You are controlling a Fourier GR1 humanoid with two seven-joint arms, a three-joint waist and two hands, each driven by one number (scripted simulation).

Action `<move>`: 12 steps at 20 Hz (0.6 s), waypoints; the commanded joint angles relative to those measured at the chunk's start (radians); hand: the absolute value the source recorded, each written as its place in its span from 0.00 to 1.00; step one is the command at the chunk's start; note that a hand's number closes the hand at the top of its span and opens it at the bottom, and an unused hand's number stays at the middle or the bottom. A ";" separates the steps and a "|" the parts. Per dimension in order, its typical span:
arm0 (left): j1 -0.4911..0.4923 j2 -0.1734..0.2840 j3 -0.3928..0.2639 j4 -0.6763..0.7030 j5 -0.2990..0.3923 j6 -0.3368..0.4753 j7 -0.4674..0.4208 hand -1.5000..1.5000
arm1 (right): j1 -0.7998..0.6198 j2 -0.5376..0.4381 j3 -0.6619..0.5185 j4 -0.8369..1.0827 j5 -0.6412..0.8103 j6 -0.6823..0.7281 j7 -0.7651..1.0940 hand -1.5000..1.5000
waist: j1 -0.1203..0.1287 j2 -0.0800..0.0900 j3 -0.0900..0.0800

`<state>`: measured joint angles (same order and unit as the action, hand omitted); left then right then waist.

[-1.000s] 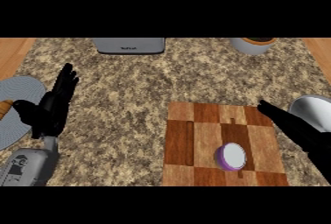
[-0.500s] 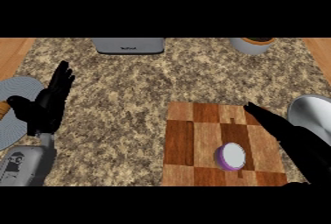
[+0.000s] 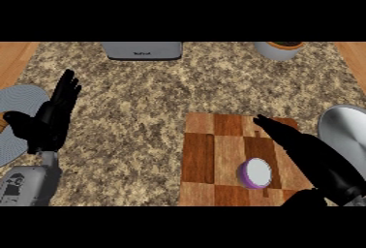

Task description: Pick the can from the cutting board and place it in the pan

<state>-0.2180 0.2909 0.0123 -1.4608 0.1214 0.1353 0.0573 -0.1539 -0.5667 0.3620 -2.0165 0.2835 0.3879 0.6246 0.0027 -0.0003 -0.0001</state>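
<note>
Small purple can w/ white top (image 3: 255,173) stands upright on the checkered wooden cutting board (image 3: 214,160), lower-middle squares. Black right hand (image 3: 307,152) lies over the board's right part, fingers straight & close together, pointing up-left, just beside the can; contact can't be told. Shiny round metal pan (image 3: 344,133) sits at the right edge, next to the board. Black left hand (image 3: 50,121) rests at left, fingers up & spread, holding nothing, on the speckled stone tabletop (image 3: 143,97).
</note>
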 commanded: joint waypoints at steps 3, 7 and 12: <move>0.027 -0.043 -0.017 -0.069 -0.045 0.025 0.038 0.50 | -0.039 0.058 -0.010 -0.041 0.030 0.117 0.096 0.00 | 0.000 -0.001 0.000; 0.063 -0.026 -0.016 -0.129 -0.032 -0.004 0.080 0.50 | 0.000 0.058 0.084 0.037 0.198 0.098 0.073 0.00 | 0.004 -0.001 0.000; 0.040 -0.062 -0.002 -0.029 -0.063 -0.005 -0.013 0.50 | -0.008 0.075 0.067 0.152 0.260 0.138 -0.009 0.00 | 0.001 0.001 0.000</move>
<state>-0.2055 0.2505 0.0245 -1.4706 0.0807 0.1278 0.0575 -0.1503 -0.5069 0.4187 -1.9511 0.4751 0.5108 0.6575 0.0008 -0.0001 -0.0002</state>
